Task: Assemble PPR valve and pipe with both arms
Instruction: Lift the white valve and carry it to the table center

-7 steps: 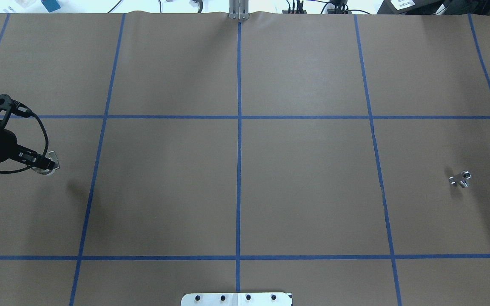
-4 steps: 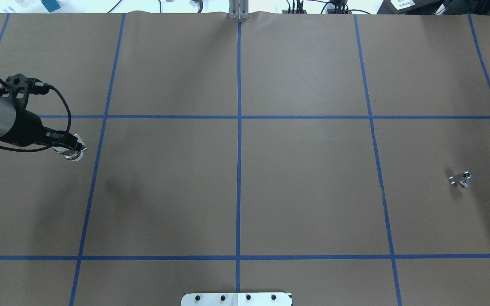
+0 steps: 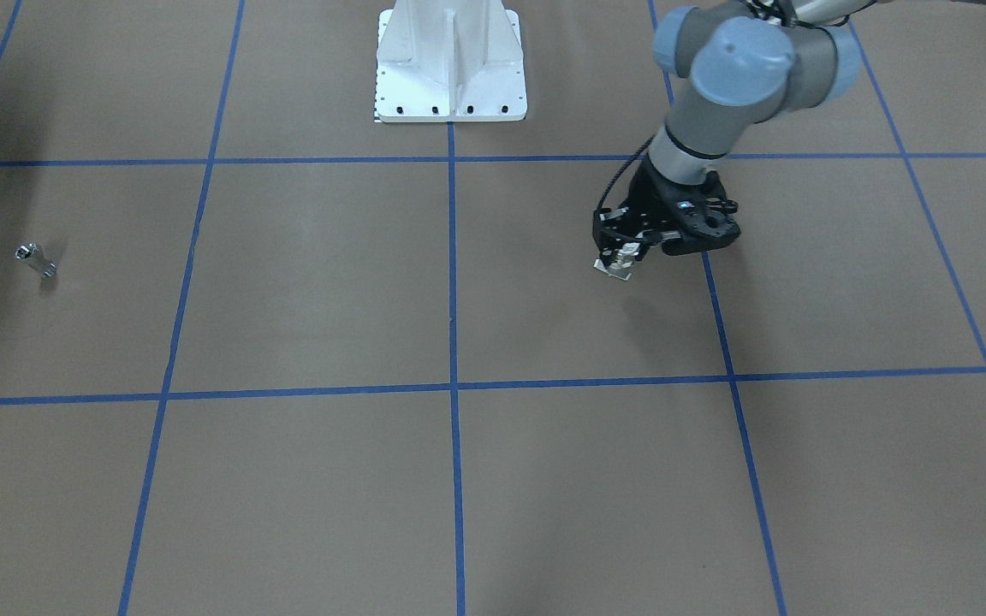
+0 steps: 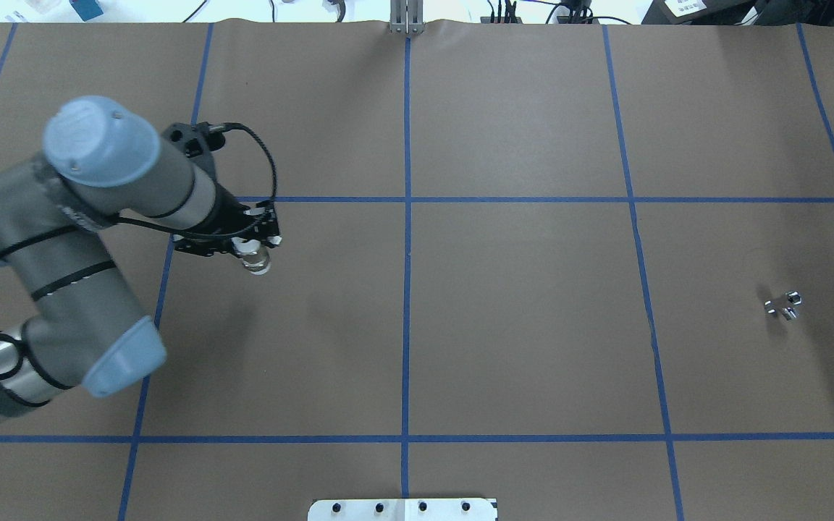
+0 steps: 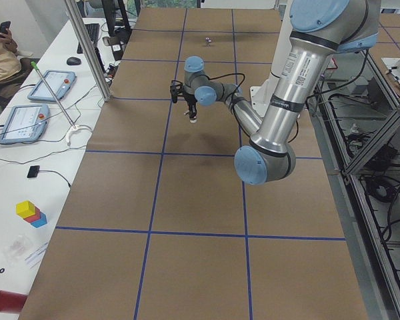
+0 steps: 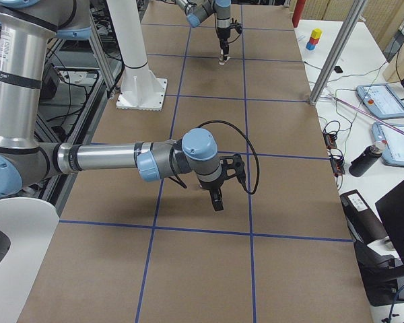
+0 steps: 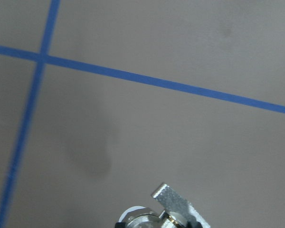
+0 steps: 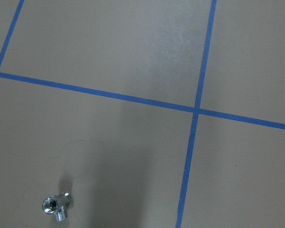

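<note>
My left gripper [image 4: 254,250] is shut on the PPR valve [image 4: 258,262] and holds it above the table, left of centre. The valve's white ring, metal body and flat lever tab show in the front view [image 3: 621,261] and at the bottom of the left wrist view [image 7: 168,209]. The pipe [image 4: 784,304], a small shiny metal piece, lies on the brown table at the far right. It also shows in the front view [image 3: 35,259] and the right wrist view [image 8: 56,207]. My right gripper [image 6: 217,200] shows only in the right side view. I cannot tell whether it is open or shut.
The brown table bears a grid of blue tape lines [image 4: 406,253]. The white bolted base [image 3: 450,60] stands at the robot's edge [image 4: 402,509]. A metal post [image 4: 406,18] stands at the far edge. A side bench with tablets [image 5: 27,113] runs along the far side.
My left arm has swung in from the table's left edge towards the centre, carrying the valve to the right. The pipe has not moved.
</note>
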